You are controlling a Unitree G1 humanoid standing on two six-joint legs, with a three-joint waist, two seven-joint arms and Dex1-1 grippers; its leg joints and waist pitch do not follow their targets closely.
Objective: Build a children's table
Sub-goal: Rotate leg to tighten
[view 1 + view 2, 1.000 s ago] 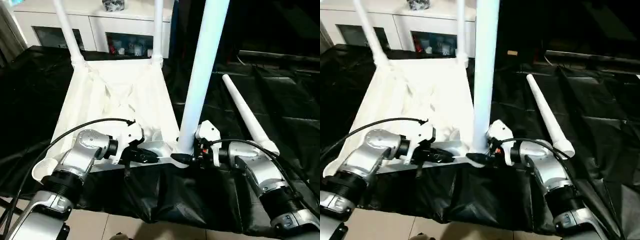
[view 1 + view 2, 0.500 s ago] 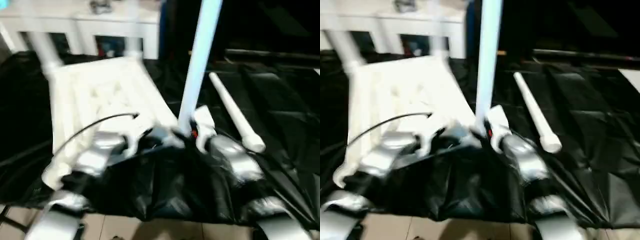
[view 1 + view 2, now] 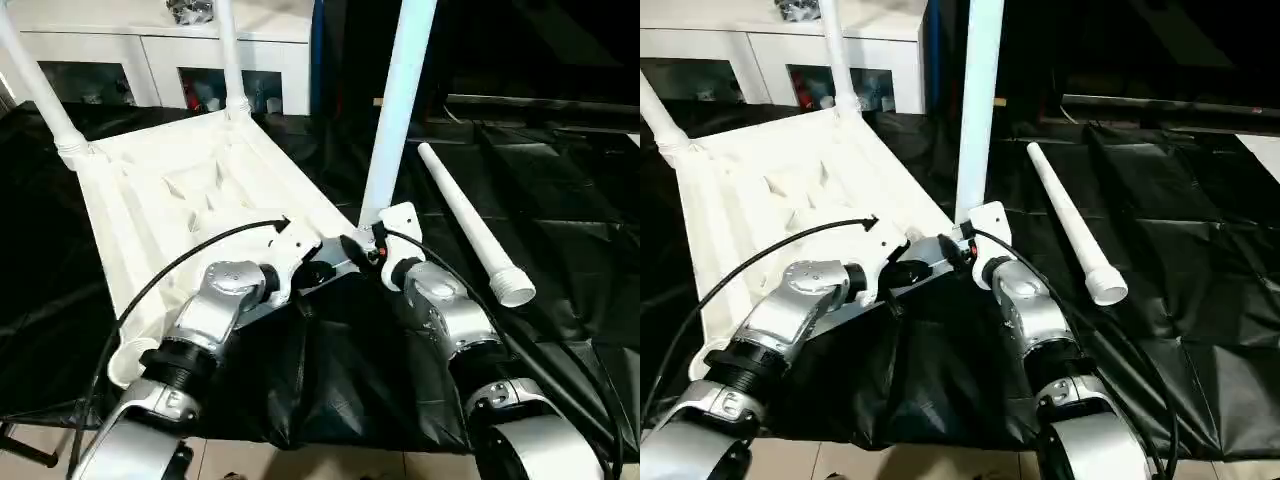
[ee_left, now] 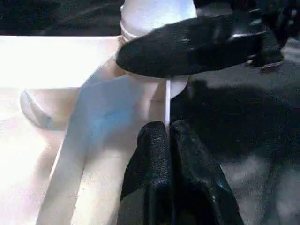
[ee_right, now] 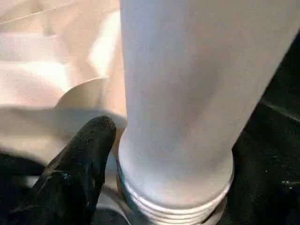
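Nearby, left jaws [image 4: 169, 140] pressed shut on the tabletop's rib; right jaws [image 3: 366, 247] around upright leg [image 3: 395, 110]; loose leg [image 3: 470, 225] beside.

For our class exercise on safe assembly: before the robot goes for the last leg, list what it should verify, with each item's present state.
1. Near-corner white tube leg upright in the white plastic tabletop: ok.
2. Its thread fully seated: not ok, rings are exposed in the right wrist view.
3. Two far white legs standing: ok.
4. Fourth white leg lying free on the black sheet: ok.
5. Left gripper jaws shut on the tabletop's rib: ok.
6. Right gripper released: cannot tell.
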